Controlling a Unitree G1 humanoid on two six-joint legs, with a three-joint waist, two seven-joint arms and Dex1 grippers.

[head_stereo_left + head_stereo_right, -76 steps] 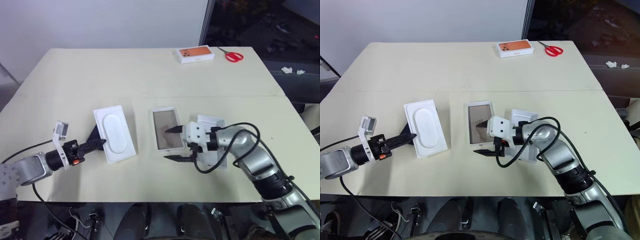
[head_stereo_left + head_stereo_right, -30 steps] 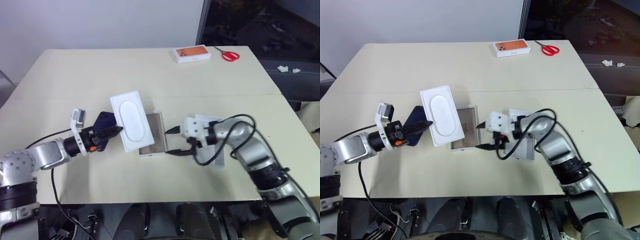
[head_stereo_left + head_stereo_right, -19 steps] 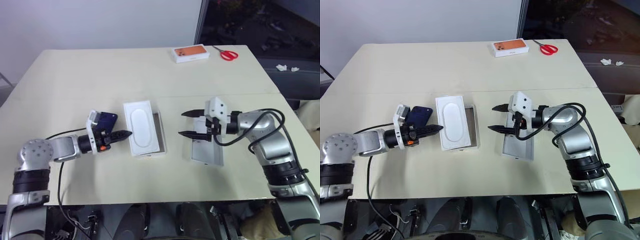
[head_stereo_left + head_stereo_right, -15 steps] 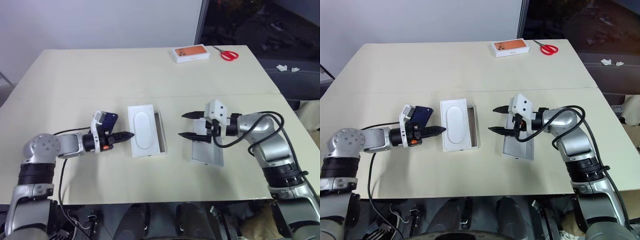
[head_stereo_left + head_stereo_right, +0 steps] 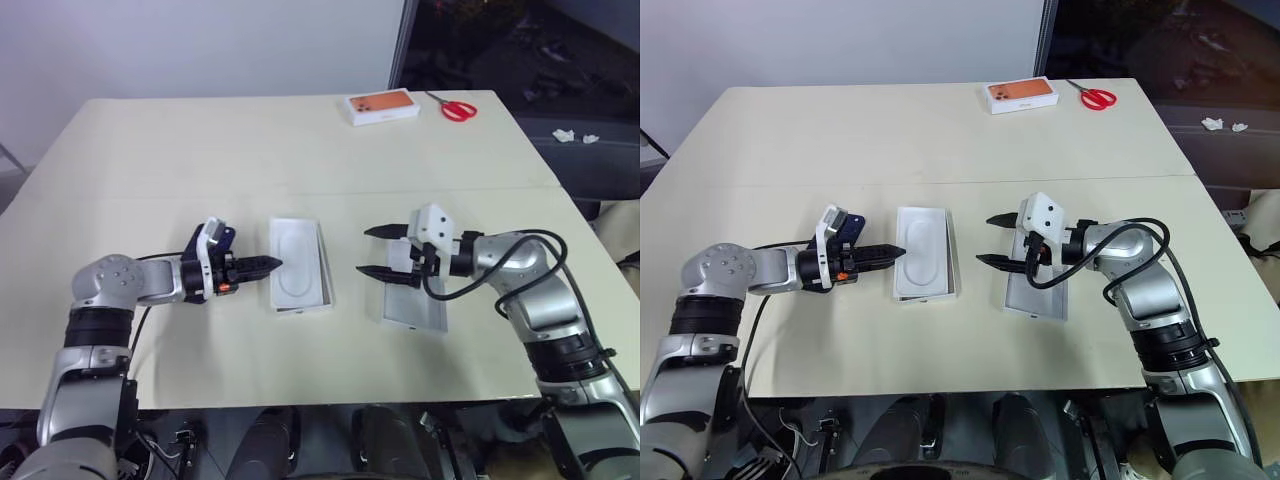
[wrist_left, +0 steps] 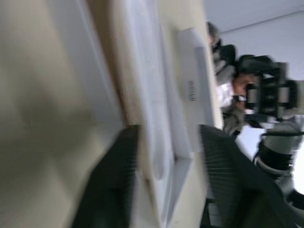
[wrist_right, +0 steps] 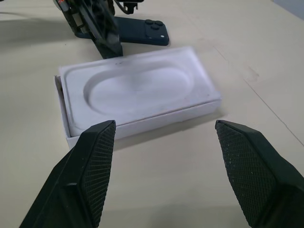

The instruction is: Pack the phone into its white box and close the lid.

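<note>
The shallow white cardboard box [image 5: 925, 266] lay mid-table under a white insert with an oval recess [image 7: 137, 90]; the navy phone [image 7: 137, 30] lay beside it, by the parted, empty left gripper [image 5: 268, 265]; the right gripper [image 5: 990, 239] gaped empty over the white lid [image 5: 415, 307].

Left end effector [image 5: 892, 252] low, fingers slightly apart; right end effector [image 5: 990, 240] level, fingers spread wide.

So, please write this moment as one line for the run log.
left pincer: open at insert edge | right pincer: open, empty | insert: on white box | phone: on table | lid: off
</note>
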